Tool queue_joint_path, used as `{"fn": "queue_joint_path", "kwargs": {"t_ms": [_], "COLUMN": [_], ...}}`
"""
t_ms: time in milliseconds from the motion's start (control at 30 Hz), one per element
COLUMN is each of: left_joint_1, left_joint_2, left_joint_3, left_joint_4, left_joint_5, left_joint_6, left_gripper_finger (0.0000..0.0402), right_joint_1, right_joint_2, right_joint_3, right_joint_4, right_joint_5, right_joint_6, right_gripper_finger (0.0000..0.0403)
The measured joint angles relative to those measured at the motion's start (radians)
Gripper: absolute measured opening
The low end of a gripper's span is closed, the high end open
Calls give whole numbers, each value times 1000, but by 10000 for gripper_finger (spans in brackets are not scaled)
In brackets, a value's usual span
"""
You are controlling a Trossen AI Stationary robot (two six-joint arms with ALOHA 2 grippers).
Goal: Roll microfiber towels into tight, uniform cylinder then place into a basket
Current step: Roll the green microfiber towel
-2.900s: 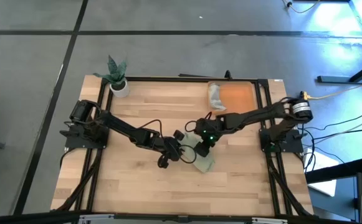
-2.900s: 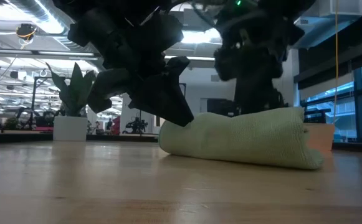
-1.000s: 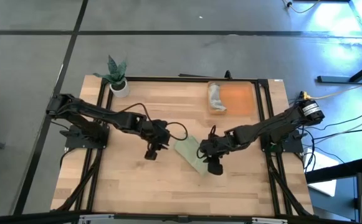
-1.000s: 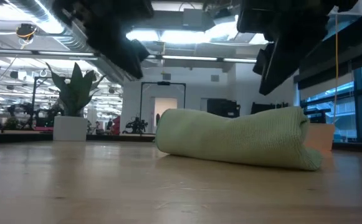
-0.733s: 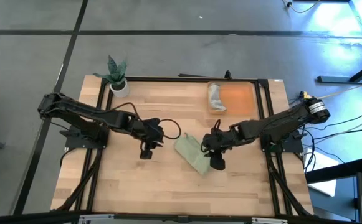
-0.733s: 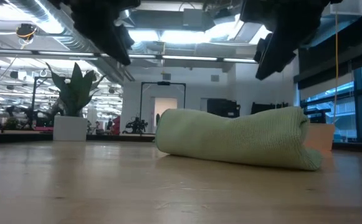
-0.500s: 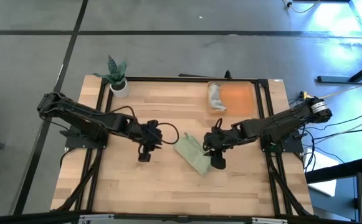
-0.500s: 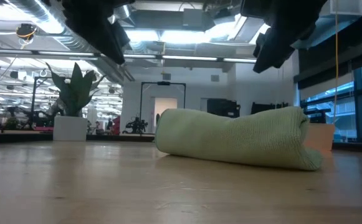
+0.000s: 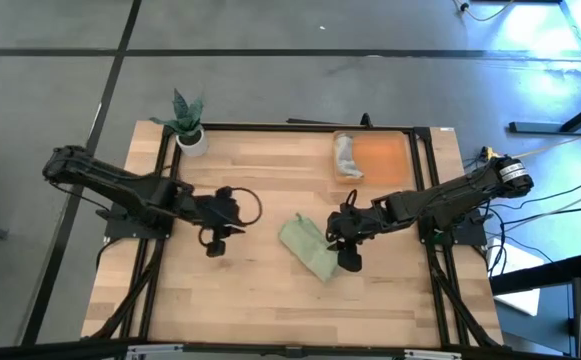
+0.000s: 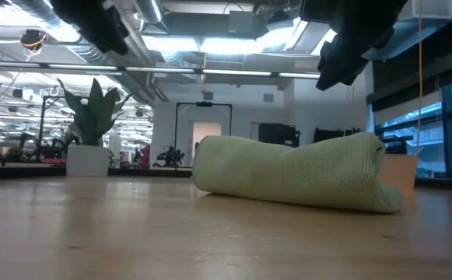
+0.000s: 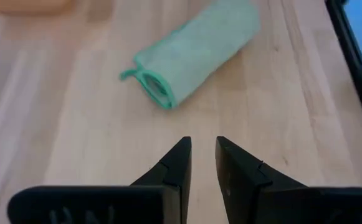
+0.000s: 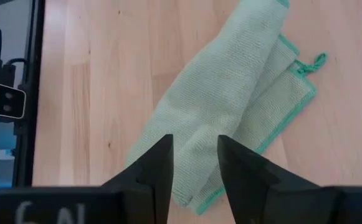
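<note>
The light green towel lies loosely rolled on the wooden table, slanting from far left to near right. One end shows its spiral and a small loop. My right gripper hovers open just right of it, fingers above the roll without touching. My left gripper stands well to the towel's left, raised, its fingers a narrow gap apart with nothing between them. The grey towel lies rolled in the left end of the orange basket at the table's far right.
A white plant pot stands at the far left corner. Black frame rails run along the table's sides. Bare wood lies between my left gripper and the green towel and along the near edge.
My left gripper has drawn back from the green towel toward the table's left edge, rising and turning a good deal. My right gripper has risen slightly and then held still. The green towel has stayed where it was.
</note>
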Motion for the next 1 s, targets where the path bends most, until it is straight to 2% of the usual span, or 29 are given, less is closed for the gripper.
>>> {"fn": "queue_joint_path", "kwargs": {"t_ms": [67, 267, 433, 567, 800, 1000], "left_joint_1": [-22, -23, -23, -24, -24, -20], "left_joint_2": [-48, -130, -132, -125, -125, -118], "left_joint_3": [-44, -92, -97, -98, -98, -98], "left_joint_4": [53, 164, 159, 155, 184, 177], "left_joint_5": [-39, -51, -50, -50, -49, -48], "left_joint_6": [-1, 6, 56, 12, -77, -3], "left_gripper_finger": [64, 64, 64, 64, 64, 64], "right_joint_1": [0, 0, -2, -1, -1, 13], "right_joint_2": [0, 0, 0, 0, 0, 0], "right_joint_3": [0, 28, 51, 51, 51, 51], "right_joint_4": [12, 35, 45, 45, 39, 39], "right_joint_5": [0, 13, 69, 68, 5, -19], "right_joint_6": [0, 3, 35, 44, -87, -136], "right_gripper_finger": [126, 126, 126, 126, 126, 126]}}
